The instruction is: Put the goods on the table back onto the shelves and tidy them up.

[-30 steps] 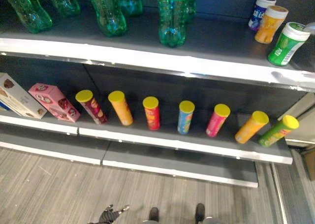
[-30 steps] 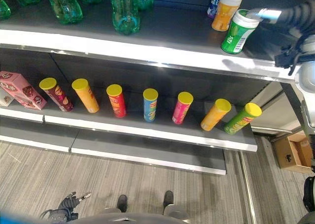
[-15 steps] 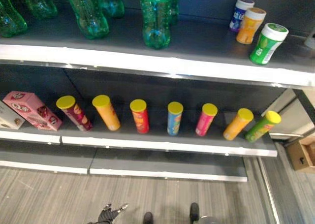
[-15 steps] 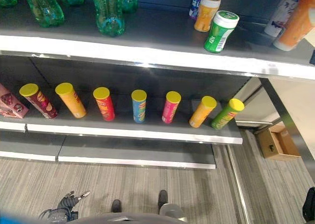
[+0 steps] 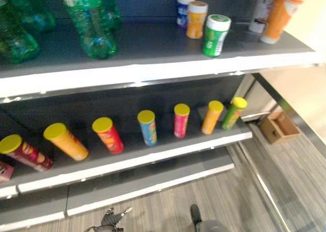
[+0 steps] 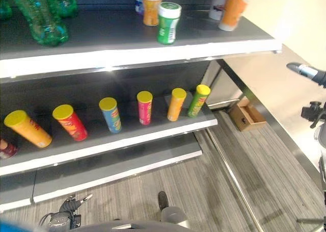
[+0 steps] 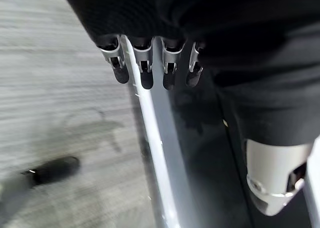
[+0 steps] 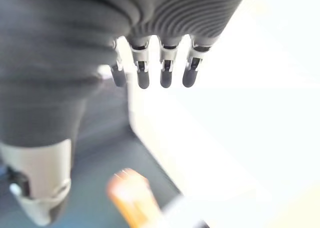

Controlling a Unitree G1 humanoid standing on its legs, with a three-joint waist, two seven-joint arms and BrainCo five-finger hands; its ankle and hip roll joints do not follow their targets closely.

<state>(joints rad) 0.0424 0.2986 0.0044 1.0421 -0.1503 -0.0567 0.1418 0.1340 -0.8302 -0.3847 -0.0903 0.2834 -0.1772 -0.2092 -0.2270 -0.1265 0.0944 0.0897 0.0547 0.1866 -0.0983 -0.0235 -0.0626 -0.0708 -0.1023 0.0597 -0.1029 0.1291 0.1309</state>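
**view swung right, both hands empty, no table goods in sight**

the whole picture had shifted against a second earlier; the camera turned right, not the goods; the shelf's right end and a cardboard box [image 6: 245, 114] on the floor beyond it came into view; pink box at far left nearly dropped out of frame.

green-lidded jar [image 5: 215, 35] stood on the upper shelf [image 5: 153, 71] beside the orange jar [image 5: 195, 19], no hand on it; a second earlier the right hand was at its lid; that placement looked done.

yellow-capped tubes [image 5: 149, 127] leaned in a row on the lower shelf.

left hand [image 7: 145, 70] hung low over the floor, fingers straight, holding nothing; right hand [image 8: 155, 67] likewise slack and empty.

judgement: turning away to fetch the next item.
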